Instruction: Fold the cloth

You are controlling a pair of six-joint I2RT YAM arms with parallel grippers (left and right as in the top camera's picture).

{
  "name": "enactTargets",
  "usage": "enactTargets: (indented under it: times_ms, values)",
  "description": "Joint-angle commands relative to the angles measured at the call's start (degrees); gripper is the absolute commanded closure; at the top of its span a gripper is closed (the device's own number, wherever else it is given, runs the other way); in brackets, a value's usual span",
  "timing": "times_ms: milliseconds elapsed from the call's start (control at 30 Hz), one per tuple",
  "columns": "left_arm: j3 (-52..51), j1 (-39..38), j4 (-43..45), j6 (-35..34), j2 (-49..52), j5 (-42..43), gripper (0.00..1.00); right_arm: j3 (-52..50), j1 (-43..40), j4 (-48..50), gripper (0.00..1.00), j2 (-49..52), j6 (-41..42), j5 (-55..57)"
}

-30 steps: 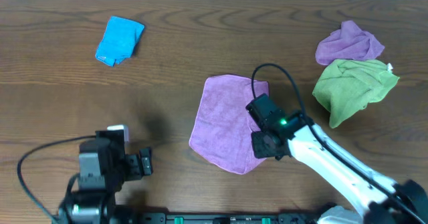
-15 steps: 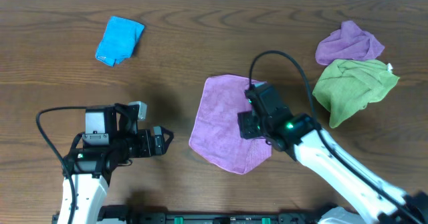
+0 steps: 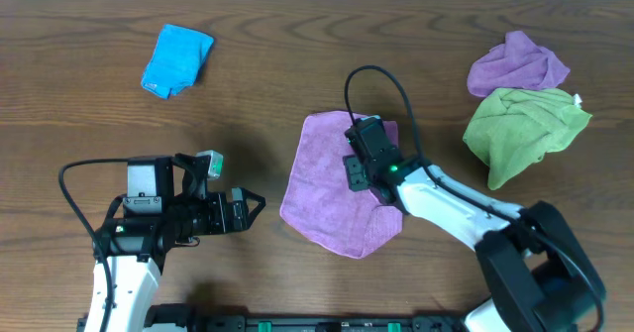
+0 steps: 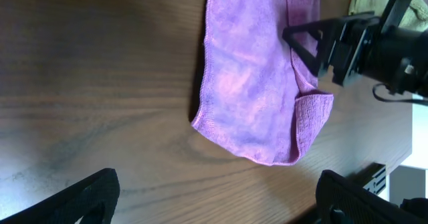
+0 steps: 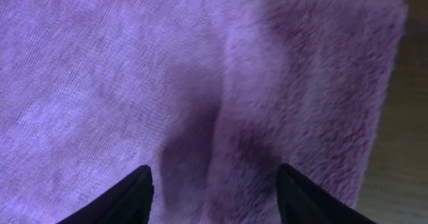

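Observation:
The cloth (image 3: 327, 188) lies flat on the table, pinkish-mauve, with a narrow strip of its right edge folded over onto itself (image 5: 314, 83). My right gripper (image 3: 354, 169) hangs over the cloth's upper right part, pointing down. In the right wrist view its jaws (image 5: 214, 200) stand open over the step where the folded strip begins, and nothing is between them. My left gripper (image 3: 250, 207) is open above bare wood just left of the cloth. The left wrist view shows the cloth (image 4: 247, 83) ahead of its wide-apart fingers (image 4: 73, 197) and the right gripper (image 4: 321, 40) above it.
A folded blue cloth (image 3: 176, 59) lies at the far left. A crumpled violet cloth (image 3: 517, 64) and a lime-green cloth (image 3: 523, 124) sit at the far right. The right arm's black cable (image 3: 381, 79) loops above the pink cloth.
My right gripper has moved from the cloth's lower right edge up over its upper right part. The left arm has swung round, bringing its gripper toward the cloth's left edge.

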Motion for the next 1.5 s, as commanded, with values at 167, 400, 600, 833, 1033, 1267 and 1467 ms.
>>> enactTargets:
  times_ms: [167, 400, 600, 833, 1033, 1267, 1467]
  values:
    - [1.1, -0.3, -0.5, -0.3, 0.1, 1.0, 0.05, 2.3, -2.8, 6.1, 0.45, -0.1, -1.9, 5.1]
    - [1.1, -0.3, -0.5, -0.3, 0.1, 1.0, 0.05, 2.3, -3.8, 7.0, 0.46, 1.5, -1.9, 4.2]
    - [1.1, -0.3, -0.5, -0.3, 0.1, 1.0, 0.05, 2.6, -3.8, 9.8, 0.46, 4.0, -1.7, 2.9]
    - [1.1, -0.3, -0.5, -0.7, 0.1, 1.0, 0.05, 4.3, -3.8, 9.7, 0.58, 6.3, -1.7, 3.0]
    - [1.1, -0.3, -0.5, -0.7, 0.1, 1.0, 0.05, 6.3, -3.8, 9.4, 0.96, 6.2, -1.7, 3.4]
    - [1.1, -0.3, -0.5, -0.7, 0.1, 1.0, 0.05, 9.4, -3.8, 4.0, 0.99, 6.2, -1.7, 5.1]
    - [1.1, -0.3, 0.3, -0.7, 0.1, 1.0, 0.05, 9.7, -3.9, -3.2, 0.99, 4.9, 2.4, 12.7]
